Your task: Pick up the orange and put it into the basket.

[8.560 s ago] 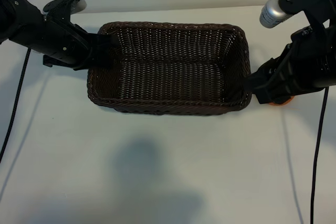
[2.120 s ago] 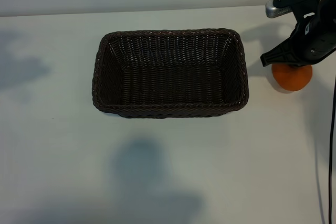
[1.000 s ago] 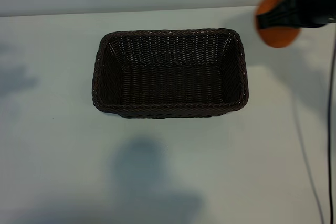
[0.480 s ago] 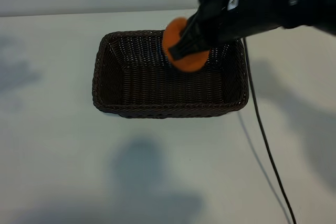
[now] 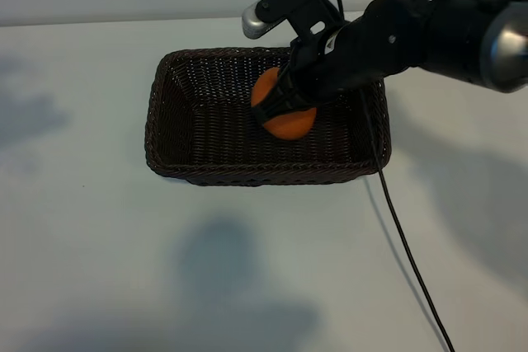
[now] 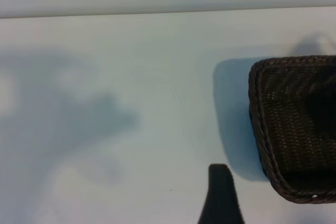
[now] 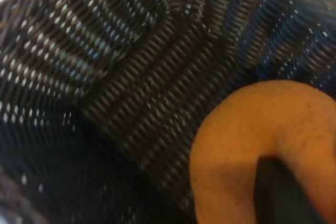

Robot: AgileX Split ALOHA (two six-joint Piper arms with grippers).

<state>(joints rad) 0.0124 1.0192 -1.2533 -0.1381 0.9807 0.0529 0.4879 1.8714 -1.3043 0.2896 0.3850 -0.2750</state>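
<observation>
The orange (image 5: 286, 113) is held clamped in the right end effector (image 5: 280, 110) over the middle of the basket (image 5: 165, 133) (which sits on the white counter (image 5: 99, 228)). The left end effector (image 6: 220, 195), beside the basket, is spread apart.

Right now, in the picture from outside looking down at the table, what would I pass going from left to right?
Bare white table → the basket's left rim → the orange held in the right arm's jaws over the basket → the basket's right rim → the black cable trailing down over the table.
</observation>
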